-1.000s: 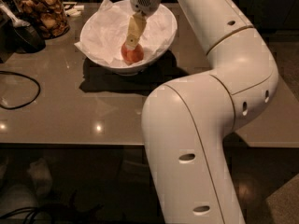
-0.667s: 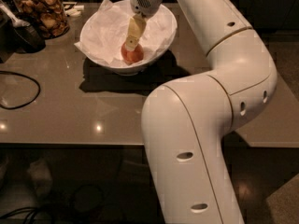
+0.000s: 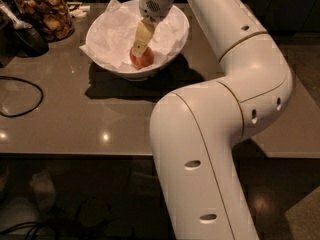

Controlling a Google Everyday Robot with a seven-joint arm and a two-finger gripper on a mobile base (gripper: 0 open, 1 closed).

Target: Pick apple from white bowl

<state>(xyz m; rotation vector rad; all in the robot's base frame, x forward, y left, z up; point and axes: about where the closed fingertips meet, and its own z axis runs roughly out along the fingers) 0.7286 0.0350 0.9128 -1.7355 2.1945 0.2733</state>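
Observation:
The white bowl (image 3: 172,46) stands on the grey table at the back, lined with crumpled white paper. The small reddish-orange apple (image 3: 145,59) lies at the bottom of the bowl. My gripper (image 3: 139,48) reaches down into the bowl from above. Its pale finger (image 3: 141,37) is in front of the apple and hides part of it. The white arm comes in from the right and fills the front of the view.
A glass jar of brown snacks (image 3: 45,12) stands at the back left. A dark object (image 3: 22,36) sits beside it. A black cable (image 3: 20,96) loops on the table's left side. The table's front edge (image 3: 75,155) runs across the middle of the view.

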